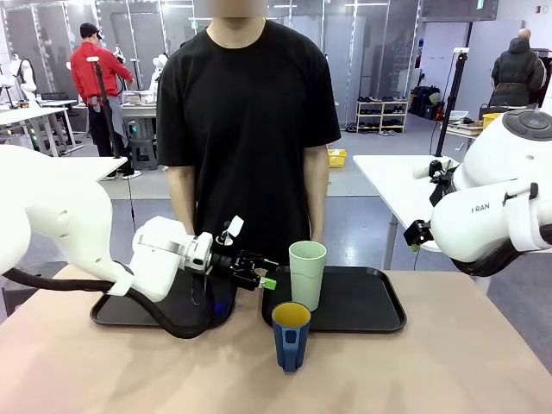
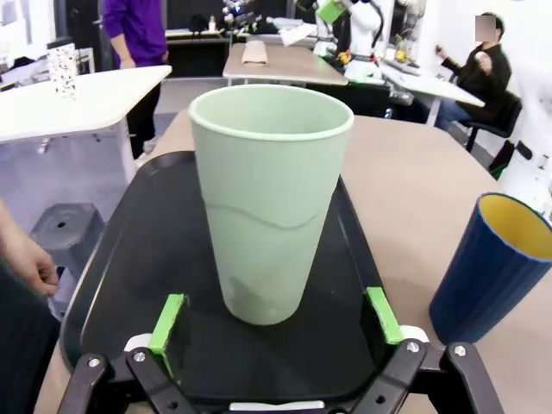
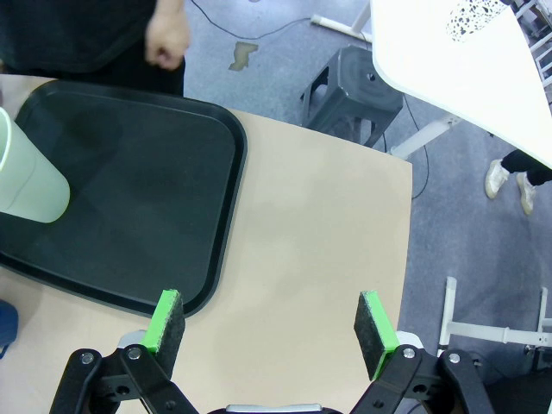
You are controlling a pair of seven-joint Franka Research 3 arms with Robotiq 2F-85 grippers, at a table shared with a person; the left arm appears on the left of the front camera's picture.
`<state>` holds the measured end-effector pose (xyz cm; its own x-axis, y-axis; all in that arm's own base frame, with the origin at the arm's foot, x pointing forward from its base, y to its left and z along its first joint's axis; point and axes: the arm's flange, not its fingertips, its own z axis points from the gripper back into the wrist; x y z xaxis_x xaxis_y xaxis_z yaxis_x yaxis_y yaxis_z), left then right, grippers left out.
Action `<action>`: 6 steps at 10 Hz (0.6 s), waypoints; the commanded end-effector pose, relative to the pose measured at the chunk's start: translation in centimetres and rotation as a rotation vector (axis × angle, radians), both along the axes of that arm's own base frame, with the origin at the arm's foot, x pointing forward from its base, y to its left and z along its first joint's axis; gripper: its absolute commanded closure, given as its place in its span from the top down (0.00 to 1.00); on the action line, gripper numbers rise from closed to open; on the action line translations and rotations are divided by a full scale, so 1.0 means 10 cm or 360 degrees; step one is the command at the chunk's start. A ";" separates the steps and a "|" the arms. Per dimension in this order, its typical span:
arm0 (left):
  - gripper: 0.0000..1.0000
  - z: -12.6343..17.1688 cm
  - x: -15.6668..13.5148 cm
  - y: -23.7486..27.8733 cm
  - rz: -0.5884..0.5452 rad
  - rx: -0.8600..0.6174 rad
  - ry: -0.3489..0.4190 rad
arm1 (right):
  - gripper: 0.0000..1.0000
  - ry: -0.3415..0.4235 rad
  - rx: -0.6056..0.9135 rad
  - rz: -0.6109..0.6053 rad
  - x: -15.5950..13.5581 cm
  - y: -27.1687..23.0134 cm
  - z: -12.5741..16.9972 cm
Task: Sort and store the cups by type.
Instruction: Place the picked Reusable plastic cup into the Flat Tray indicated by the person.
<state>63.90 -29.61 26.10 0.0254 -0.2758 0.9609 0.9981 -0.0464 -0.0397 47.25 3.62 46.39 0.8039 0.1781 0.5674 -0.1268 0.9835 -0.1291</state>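
Tumbler (image 1: 307, 274): upright near right tray's (image 1: 366, 297) front-left corner; likely light, stiff, slick plastic, best pinched mid-wall. Mug (image 1: 291, 335): on tabletop (image 1: 448, 371), just before that tray's front edge. Left gripper (image 2: 274, 315) wide, short of tumbler, still untouched; right gripper (image 3: 272, 332) wide, empty.

The white, rounded left arm (image 1: 60, 216) is trailing a thick black cable (image 1: 168, 326) toward seven o'clock, the right arm (image 1: 492, 216) is bearing grey lettering (image 1: 480, 208) on its shell, and the black left gripper (image 1: 268, 272) and right gripper (image 3: 272, 321) are wearing green pads (image 2: 168, 319) and small silver screws (image 3: 131, 353).
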 end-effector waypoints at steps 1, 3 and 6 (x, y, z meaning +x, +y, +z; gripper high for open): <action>1.00 0.11 -0.18 0.13 0.0051 0.0135 -0.0052 | 1.00 -0.0002 -0.0013 0.0006 0.01 0.00 0.00; 1.00 0.21 -0.23 0.28 0.0093 0.0105 -0.0113 | 1.00 -0.0002 -0.0013 0.0006 0.01 0.00 0.00; 1.00 0.12 -0.05 0.13 0.0047 0.0069 -0.0036 | 1.00 -0.0002 -0.0013 0.0006 0.01 0.00 0.00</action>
<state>62.95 -27.85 27.46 0.0092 -0.3247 0.9458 0.9999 -0.0100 -0.0131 47.25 3.61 46.38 0.8040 0.1781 0.5673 -0.1267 0.9835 -0.1291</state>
